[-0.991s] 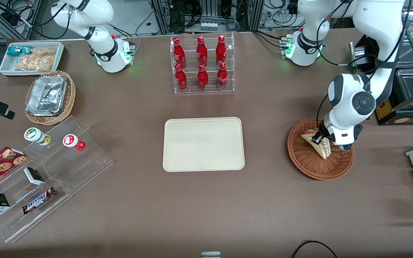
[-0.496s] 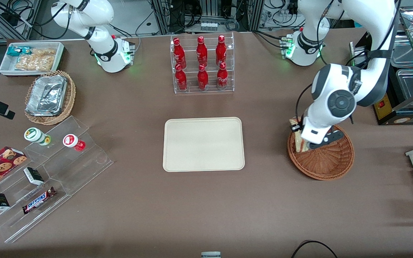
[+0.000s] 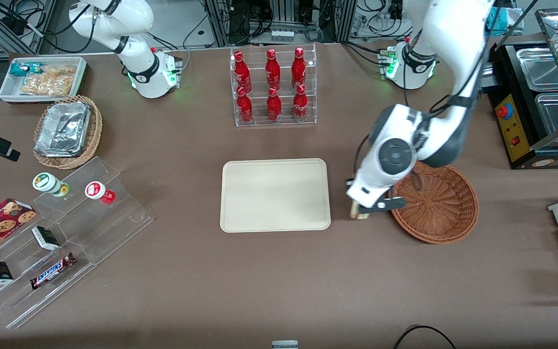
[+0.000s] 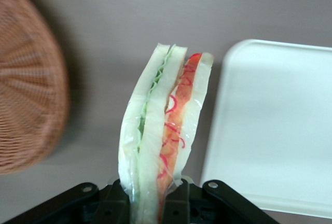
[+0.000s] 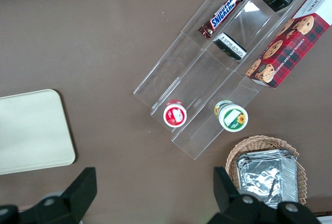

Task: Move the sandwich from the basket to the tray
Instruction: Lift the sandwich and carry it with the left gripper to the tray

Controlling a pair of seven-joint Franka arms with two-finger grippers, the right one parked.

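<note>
The jaws are closed on the base of the sandwich (image 4: 163, 130), one black finger on each bread face, so the wedge stands out from the gripper (image 4: 150, 203) with its cut edge toward the wrist camera. That wrist view shows what the front camera cannot: green lettuce between the pale slices on one side, red filling on the other, and a clear wrapper around the whole wedge. It also shows the sandwich clear of every surface, with brown tabletop under it, the woven basket (image 4: 26, 105) to one side and a rounded corner of the cream tray (image 4: 275, 130) to the other.

In the front view the gripper (image 3: 362, 209) is mostly hidden under the arm's white wrist, and only a sliver of the sandwich (image 3: 355, 213) peeks out below it. This view fixes the place: the gripper hangs over the bare strip of table between the tray (image 3: 275, 195) and the reddish-brown wicker basket (image 3: 436, 203), nearer the basket's rim. The basket holds nothing, and nothing lies on the tray.

The right wrist view shows only one end of the tray (image 5: 31, 130).
</note>
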